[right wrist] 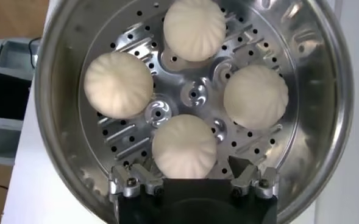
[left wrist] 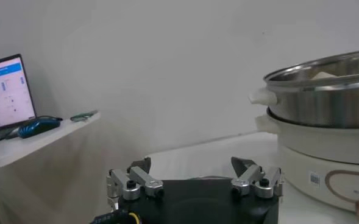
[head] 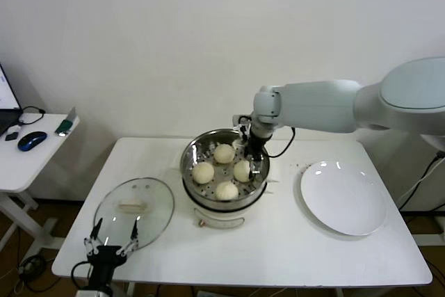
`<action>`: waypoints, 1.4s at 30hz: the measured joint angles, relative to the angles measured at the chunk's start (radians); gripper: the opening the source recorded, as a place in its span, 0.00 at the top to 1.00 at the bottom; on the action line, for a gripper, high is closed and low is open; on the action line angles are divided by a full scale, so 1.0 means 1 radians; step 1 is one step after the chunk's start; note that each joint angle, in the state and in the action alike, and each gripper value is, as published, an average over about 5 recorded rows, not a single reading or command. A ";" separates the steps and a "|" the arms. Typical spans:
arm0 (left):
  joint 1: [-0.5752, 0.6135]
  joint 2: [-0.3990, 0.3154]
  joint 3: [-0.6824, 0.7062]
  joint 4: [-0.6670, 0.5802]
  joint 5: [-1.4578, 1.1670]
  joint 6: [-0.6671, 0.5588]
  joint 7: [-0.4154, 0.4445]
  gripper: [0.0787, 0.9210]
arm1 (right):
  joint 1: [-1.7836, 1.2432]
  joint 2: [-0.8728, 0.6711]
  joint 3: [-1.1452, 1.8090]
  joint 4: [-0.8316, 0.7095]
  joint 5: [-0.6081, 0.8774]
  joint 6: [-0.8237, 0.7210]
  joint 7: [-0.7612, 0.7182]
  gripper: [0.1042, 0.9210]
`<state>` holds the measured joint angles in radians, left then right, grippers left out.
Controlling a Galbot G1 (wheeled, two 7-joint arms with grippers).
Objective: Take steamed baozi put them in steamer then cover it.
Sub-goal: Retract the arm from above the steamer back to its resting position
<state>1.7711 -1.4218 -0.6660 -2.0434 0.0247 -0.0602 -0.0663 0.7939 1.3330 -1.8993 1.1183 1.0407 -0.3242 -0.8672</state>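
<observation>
Jaws of the right gripper (right wrist: 193, 182) stand parted and empty, hanging over the steamer (head: 189, 152) with one steamed baozi (right wrist: 184, 145) just beyond the fingertips. All four buns sit on the perforated floor, at about 12, 3, 6 and 9 o'clock around its centre. They look soft and light, easily dented. Round and domed, they have no long axis; pleated tops face up. Covering remains: the glass lid (head: 156, 217) lies flat at 8 o'clock from the steamer, probably smooth and breakable, best taken by its pale handle (head: 132, 206). Nearby the left gripper (head: 111, 241) waits, fingers spread.
</observation>
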 measured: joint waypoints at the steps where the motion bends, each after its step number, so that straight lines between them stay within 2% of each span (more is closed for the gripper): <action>1: -0.001 0.001 0.000 0.000 0.000 0.001 0.000 0.12 | 0.005 -0.006 0.003 0.001 0.001 0.002 -0.006 0.12; 11: -0.023 0.004 -0.017 0.014 0.016 -0.002 0.000 0.12 | 0.041 -0.142 0.095 -0.003 0.001 0.067 -0.005 0.12; 22: -0.042 -0.016 -0.019 0.020 0.067 -0.001 0.000 0.12 | -0.078 -0.439 0.331 0.085 -0.033 0.222 0.165 0.12; 32: -0.038 -0.021 -0.036 0.010 0.113 0.002 0.000 0.12 | -0.473 -0.683 0.780 0.207 -0.110 0.370 0.370 0.12; 42: -0.038 -0.014 -0.044 -0.011 0.195 0.004 0.008 0.12 | -0.994 -0.739 1.367 0.311 -0.182 0.433 0.552 0.12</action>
<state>1.7333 -1.4361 -0.7096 -2.0543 0.2194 -0.0564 -0.0584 -0.2005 0.5943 -0.5324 1.4295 0.8590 0.1088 -0.3156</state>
